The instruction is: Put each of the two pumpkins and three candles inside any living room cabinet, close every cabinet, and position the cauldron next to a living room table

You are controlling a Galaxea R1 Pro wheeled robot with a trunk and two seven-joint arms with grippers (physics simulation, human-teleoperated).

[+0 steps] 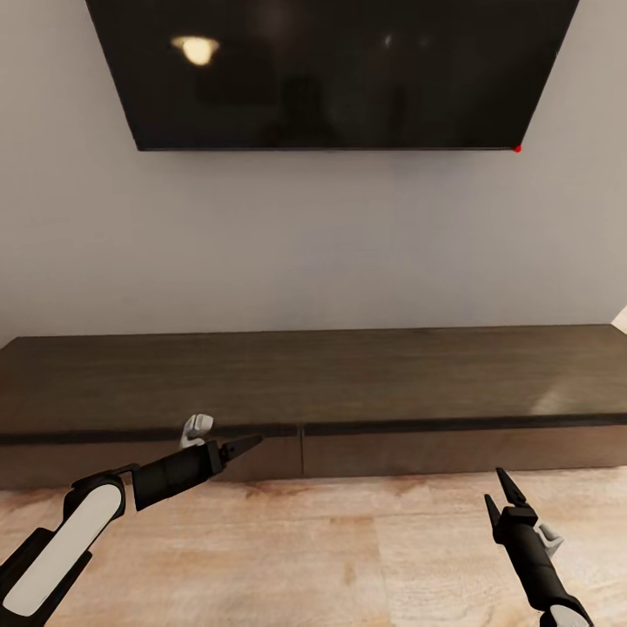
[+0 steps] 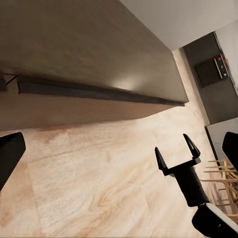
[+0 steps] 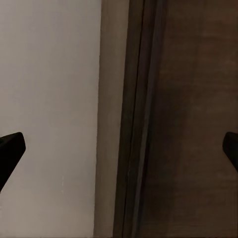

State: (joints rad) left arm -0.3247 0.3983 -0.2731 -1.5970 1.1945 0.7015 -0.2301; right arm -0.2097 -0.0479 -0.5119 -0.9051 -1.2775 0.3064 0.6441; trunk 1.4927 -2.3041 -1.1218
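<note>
The long low dark-brown cabinet (image 1: 313,383) runs along the wall in front of me, and both of its drawer fronts sit flush. My left gripper (image 1: 246,446) is open, with its tips just in front of the left drawer front near the centre seam. My right gripper (image 1: 503,495) is open and empty and points up over the floor, short of the right drawer; it appears from the left wrist camera as right gripper (image 2: 174,151). The cabinet's top and front edge (image 2: 74,44) lie ahead of the left fingers (image 2: 11,151). The right wrist looks at the cabinet (image 3: 198,124). Pumpkins, candles, cauldron and glass table are out of view.
A large black TV (image 1: 331,70) hangs on the grey wall above the cabinet. Light wood floor (image 1: 348,557) stretches between me and the unit. Wooden chair legs (image 2: 224,184) and a dark appliance (image 2: 213,73) lie off past the cabinet's far end.
</note>
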